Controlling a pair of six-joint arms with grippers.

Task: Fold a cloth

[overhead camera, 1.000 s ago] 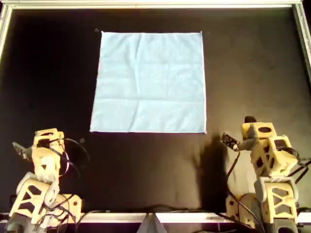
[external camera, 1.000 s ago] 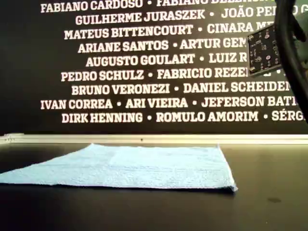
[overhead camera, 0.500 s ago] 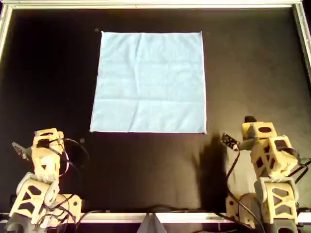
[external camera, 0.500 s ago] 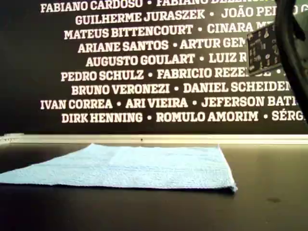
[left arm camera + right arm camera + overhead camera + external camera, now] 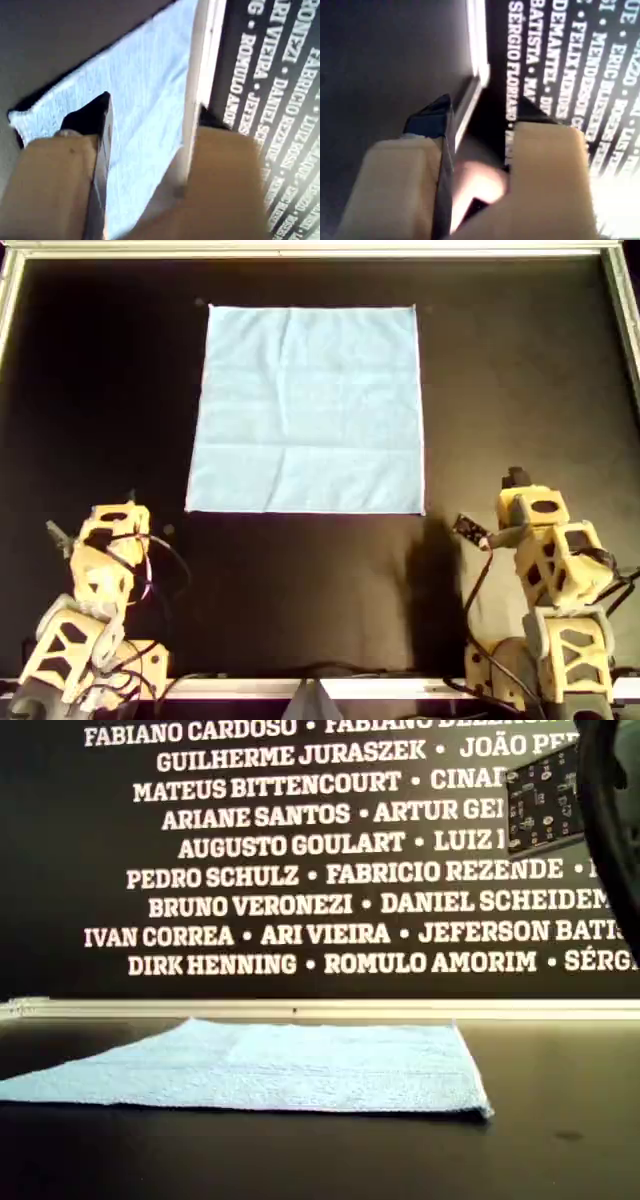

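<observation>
— So, where's the cloth (image 5: 305,408)?
— Flat, fully spread on the far half of the tabletop (image 5: 520,370). It hasn't moved in the last second; no fold begun.
— What changed?
— The arm at the overhead view's left (image 5: 100,560) swung a bit toward the cloth; the other arm (image 5: 550,550) barely shifted. Approach just starting, I'd say.
— Claws?
— My first claw (image 5: 150,125) is open, empty, looking over the cloth. My second claw (image 5: 480,125) is open, empty, over bare tabletop.
— Room?
— All four edges are exposed, the near edge closest to both arms. The far edge sits near the rail (image 5: 300,248); there is wide bare tabletop either side.
</observation>
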